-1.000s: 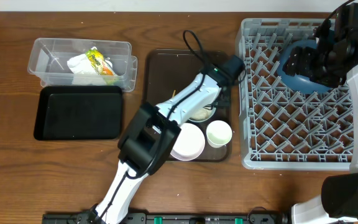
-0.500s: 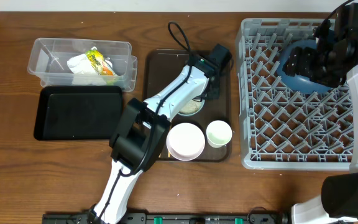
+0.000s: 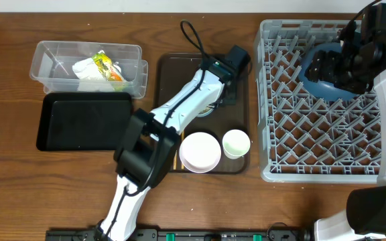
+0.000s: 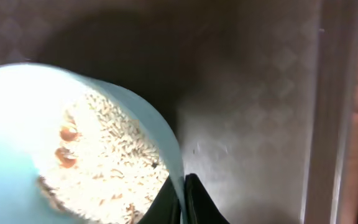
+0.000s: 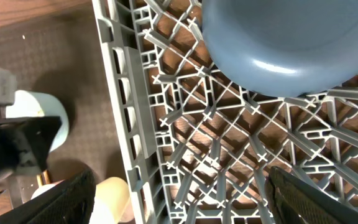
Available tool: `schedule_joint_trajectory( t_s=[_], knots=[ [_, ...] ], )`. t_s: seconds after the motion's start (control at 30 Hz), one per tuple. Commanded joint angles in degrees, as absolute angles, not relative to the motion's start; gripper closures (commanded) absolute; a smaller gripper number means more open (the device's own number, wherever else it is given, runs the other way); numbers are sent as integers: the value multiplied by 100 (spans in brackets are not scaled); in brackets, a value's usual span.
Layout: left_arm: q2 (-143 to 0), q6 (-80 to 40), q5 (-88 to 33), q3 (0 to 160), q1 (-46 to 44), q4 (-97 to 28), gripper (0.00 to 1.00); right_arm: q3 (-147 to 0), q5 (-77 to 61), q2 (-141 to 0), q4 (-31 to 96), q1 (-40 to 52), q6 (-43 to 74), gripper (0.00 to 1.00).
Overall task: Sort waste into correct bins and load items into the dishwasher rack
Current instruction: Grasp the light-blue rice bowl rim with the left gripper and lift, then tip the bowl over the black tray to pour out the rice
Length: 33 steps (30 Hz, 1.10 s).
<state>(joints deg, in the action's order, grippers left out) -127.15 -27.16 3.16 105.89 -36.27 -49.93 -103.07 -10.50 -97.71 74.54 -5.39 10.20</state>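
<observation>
My left gripper (image 4: 182,200) is shut on the rim of the light blue bowl (image 4: 5,168), one finger inside and one outside. The bowl holds white rice scraps (image 4: 104,155). From overhead, the left arm covers this bowl on the brown tray (image 3: 171,72). The white bowl (image 3: 200,152) and the pale green cup (image 3: 236,143) stand at the tray's front. My right gripper (image 5: 188,205) hangs open above the dishwasher rack (image 3: 313,140), close to the dark blue plate (image 5: 284,43) leaning among the pegs. Most of the chopsticks lie hidden.
The clear tub (image 3: 52,57) at the back left holds the crumpled napkin (image 3: 86,70) and the yellow-green wrapper (image 3: 104,62). The black tray (image 3: 86,120) lies just in front of it. The left arm's cable loops over the brown tray's back edge.
The left gripper has closed on the light blue bowl's rim and shifted left with the arm, which now covers the bowl from above. The right arm has not moved.
</observation>
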Motion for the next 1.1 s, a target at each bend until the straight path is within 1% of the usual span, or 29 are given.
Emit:
schedule_joint_trajectory(
  t_s=[0.0, 0.1, 0.23, 0.4, 0.5, 0.73, 0.9, 1.07],
  knots=[
    [-11828, -2418, 244, 10685, -3476, -5304, 94, -10414, -906, -9660, 7463, -517, 954, 15],
    [-11266, -2329, 97, 10685, -3151, -5826, 94, -10414, -897, -9660, 7474, -517, 954, 14],
    [-10656, -2112, -287, 10685, -2397, -6490, 94, -10414, -902, -9660, 7474, -517, 956, 14],
    [-10412, -1612, -1406, 10685, -1057, -7172, 94, -10414, -902, -9660, 7485, -517, 958, 14],
    [-10418, -1203, -2134, 10571, -233, -7349, 94, -10414, -902, -9660, 7487, -517, 956, 14],
    [-10486, -259, -4263, 9824, 1398, -6995, 94, -10414, -902, -9660, 7485, -517, 958, 14],
    [-10486, -145, -5559, 8927, 2298, -6305, 94, -10414, -902, -9660, 7505, -517, 958, 14],
    [-10486, -150, -6783, 8189, 2995, -5649, 94, -10414, -902, -9660, 7526, -517, 956, 14]
  ],
)
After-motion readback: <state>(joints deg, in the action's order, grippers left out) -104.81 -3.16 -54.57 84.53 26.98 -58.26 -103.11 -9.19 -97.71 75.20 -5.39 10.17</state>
